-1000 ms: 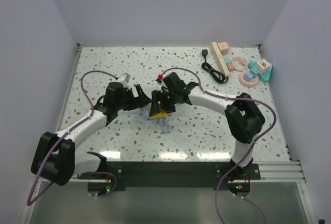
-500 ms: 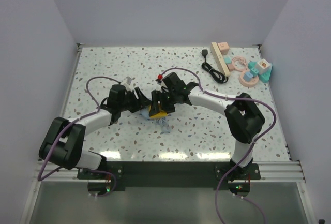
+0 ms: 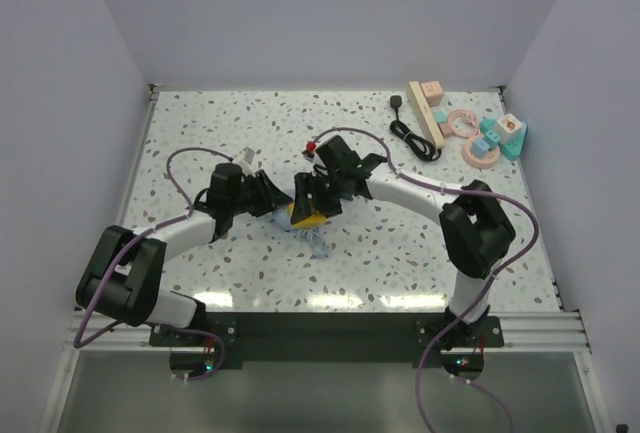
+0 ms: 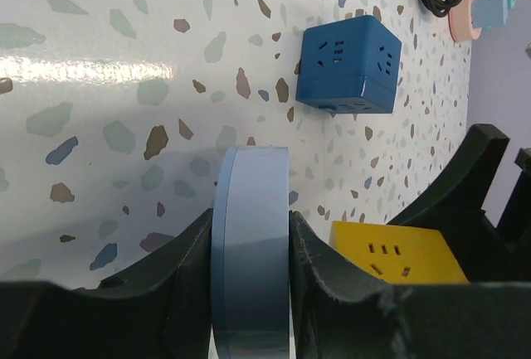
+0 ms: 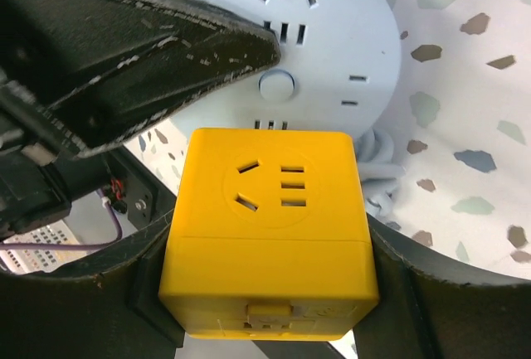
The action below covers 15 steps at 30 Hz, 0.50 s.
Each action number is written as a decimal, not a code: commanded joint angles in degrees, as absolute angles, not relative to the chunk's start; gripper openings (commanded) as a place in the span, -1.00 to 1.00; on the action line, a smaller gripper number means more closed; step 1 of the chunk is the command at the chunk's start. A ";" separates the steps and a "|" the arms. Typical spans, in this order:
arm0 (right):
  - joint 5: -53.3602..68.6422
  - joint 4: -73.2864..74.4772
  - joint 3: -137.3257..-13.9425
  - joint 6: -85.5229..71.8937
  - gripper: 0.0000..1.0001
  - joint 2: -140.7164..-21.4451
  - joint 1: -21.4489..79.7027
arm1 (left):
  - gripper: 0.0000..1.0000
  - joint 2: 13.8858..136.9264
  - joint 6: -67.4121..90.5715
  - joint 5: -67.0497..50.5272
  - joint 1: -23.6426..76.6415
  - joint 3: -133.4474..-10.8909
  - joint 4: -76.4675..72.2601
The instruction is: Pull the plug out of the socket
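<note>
We see the left hand point(image 3: 272, 201) and the right hand point(image 3: 306, 203) meeting nose to nose at the middle of the speckled bench point(image 3: 200, 133), holding the task's things.

In the left wrist view, the left hand point(image 4: 249, 239) is closed to a narrow gap on a pale blue disc point(image 4: 249, 185). The disc stands on edge, with a black finger point(image 4: 178, 268) pressed to each flat face. In the right wrist view, the same disc shows its round face with outlet slots and a centre button.

The right hand point(image 5: 270, 288) holds a yellow cube point(image 5: 270, 201) between its two fingers. The cube's outlet face points at the camera, and its far edge lies against the disc.

A blue cube point(image 4: 348, 65) with outlet slots sits alone on the bench in the upper right of the left wrist view.

The socket point(image 3: 424, 113) is the pale blue disc; a long cream bar lies in the upper right of the overhead frame, near the back wall. The plug point(image 3: 400, 103) is the yellow cube, against the socket. We cannot tell whether its pins are seated in an outlet. A cord point(image 3: 412, 139) loops in a black coil just left of the bar's near end.

Pink rings point(image 3: 470, 138) and teal blocks point(image 3: 505, 136) lie to the right of the bar.
</note>
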<state>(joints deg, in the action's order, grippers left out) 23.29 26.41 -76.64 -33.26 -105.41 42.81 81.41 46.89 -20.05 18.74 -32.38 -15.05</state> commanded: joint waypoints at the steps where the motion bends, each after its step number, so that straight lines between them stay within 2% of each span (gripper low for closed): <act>1: 24.96 28.82 -79.81 -30.06 -1.00 -97.84 40.70 | -1.00 80.25 41.05 -16.97 17.76 -33.31 -9.58; 5: 25.93 33.04 -78.32 -27.25 -1.00 -93.53 35.62 | -1.00 80.25 39.38 -16.61 16.53 -33.31 -8.35; 8: 16.47 37.76 -75.50 -27.59 -1.00 -90.97 31.05 | -1.00 79.72 38.76 -17.05 15.65 -33.31 -8.09; 9: 6.43 40.49 -75.76 -27.95 -1.00 -91.23 30.24 | -1.00 79.63 38.67 -17.31 15.21 -33.31 -8.09; 10: 2.67 44.87 -76.20 -28.04 -1.00 -91.75 29.89 | -1.00 79.28 38.58 -17.49 15.03 -33.14 -8.17; 15: -5.53 45.88 -76.91 -30.49 -1.00 -95.70 29.53 | -1.00 79.10 39.20 -19.51 13.89 -32.87 -10.28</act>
<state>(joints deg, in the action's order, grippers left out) 3.09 42.11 -76.40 -29.34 -93.80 28.34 79.88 43.66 -20.67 15.09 -32.49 -11.09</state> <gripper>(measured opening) 0.647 0.393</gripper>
